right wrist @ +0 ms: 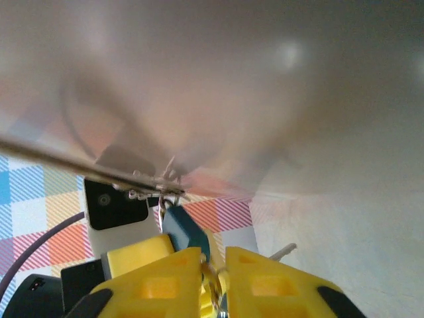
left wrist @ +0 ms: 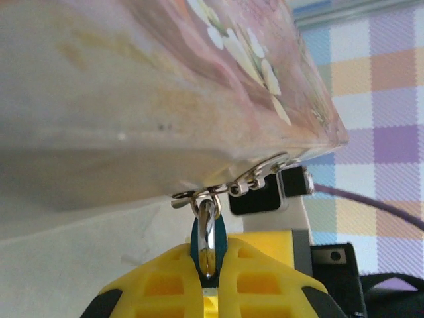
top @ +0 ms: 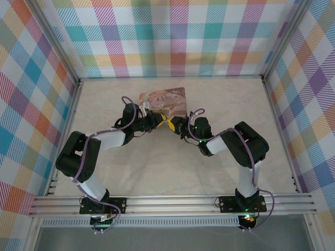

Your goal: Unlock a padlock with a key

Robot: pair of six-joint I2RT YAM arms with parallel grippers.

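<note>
Left end effector (left wrist: 209, 264) is pressing its yellow fingers together on the padlock (left wrist: 197, 237), gripping the blue body from both sides in the left wrist view. Right end effector (right wrist: 212, 265) is opening its fingers around a thin piece of metal in the gap between them, which is judged to be the key (right wrist: 212, 281); its shape is too blurred to confirm.

The padlock is hanging by its shackle from the hasp (left wrist: 199, 196) on the near edge of the pink tin (top: 163, 99). Its long axis is running from the hasp towards the arms. In the right wrist view the blue body is sitting just above and slightly left of the fingertip gap, so the right end effector is lying directly in line with the padlock's lower end, and the left one is steadying it.

The two end effectors are meeting nose to nose above the desk (top: 157, 167), and the space around the padlock is tight. The tin's overhanging edge and the opposing fingers are crowding the approach, so key alignment is likely calling for very small corrections.
</note>
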